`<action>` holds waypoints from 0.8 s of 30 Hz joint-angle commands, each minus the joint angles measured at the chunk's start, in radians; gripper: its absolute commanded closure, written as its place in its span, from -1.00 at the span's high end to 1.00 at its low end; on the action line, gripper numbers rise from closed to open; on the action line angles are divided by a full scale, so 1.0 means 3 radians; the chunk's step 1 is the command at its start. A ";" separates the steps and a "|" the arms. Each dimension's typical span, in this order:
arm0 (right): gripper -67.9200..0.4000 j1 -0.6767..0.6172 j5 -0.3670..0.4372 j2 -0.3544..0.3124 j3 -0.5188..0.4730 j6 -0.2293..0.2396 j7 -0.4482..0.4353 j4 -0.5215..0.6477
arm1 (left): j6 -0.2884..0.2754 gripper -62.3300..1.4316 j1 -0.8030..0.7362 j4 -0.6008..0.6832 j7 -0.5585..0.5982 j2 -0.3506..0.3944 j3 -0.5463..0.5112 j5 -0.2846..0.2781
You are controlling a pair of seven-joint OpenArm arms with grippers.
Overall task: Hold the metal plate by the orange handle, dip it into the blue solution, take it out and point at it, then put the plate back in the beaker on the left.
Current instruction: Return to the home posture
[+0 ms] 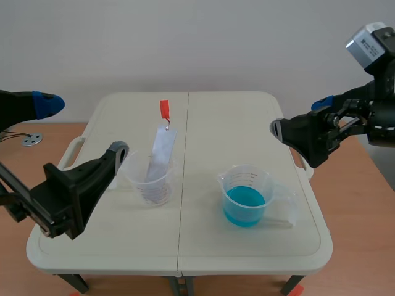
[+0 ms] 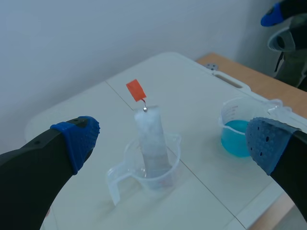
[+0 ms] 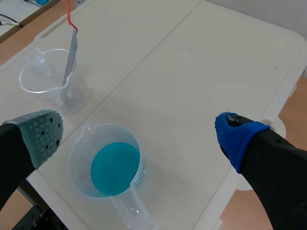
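Observation:
A thin metal plate with an orange handle leans upright in a clear beaker left of the table's middle. A second clear beaker holding blue solution stands to its right. My left gripper hovers open to the left of the plate's beaker. In the left wrist view the plate, its handle and its beaker lie ahead between the open fingers. My right gripper is open, up and to the right of the blue beaker; the plate is farther off.
The white folding table has a centre seam and carry-handle cutouts at both sides. It stands on a brown wooden surface. A small metal disc with cables lies at the far left. The right arm's gripper shows beyond the blue beaker.

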State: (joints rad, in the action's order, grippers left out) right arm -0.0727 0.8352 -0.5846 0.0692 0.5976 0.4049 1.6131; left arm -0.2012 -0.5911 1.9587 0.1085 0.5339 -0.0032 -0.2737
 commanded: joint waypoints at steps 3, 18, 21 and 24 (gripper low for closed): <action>0.95 -0.0141 0.0036 -0.0008 -0.0198 0.0206 -0.0170 0.0266 | 0.0015 1.00 0.0053 0.0009 0.0206 0.0033 0.0009 0.0023; 0.95 -0.0889 -0.0018 0.0407 -0.0427 0.0219 -0.0200 0.0866 | 0.0017 1.00 0.0051 0.0009 0.0362 0.0032 0.0010 0.0014; 0.95 -0.0942 -0.0088 0.0483 -0.0427 0.0219 -0.0200 0.0867 | 0.0017 1.00 0.0051 0.0009 0.0361 0.0032 0.0010 0.0014; 0.95 -0.0941 -0.0153 0.0501 -0.0427 0.0219 -0.0201 0.0867 | 0.0017 1.00 0.0051 0.0009 0.0361 0.0032 0.0010 0.0014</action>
State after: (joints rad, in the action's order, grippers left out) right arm -0.3660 0.7818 -0.4217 -0.0547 0.6662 0.3588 1.8637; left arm -0.2012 -0.5732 1.9575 0.1993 0.5377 -0.0029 -0.2600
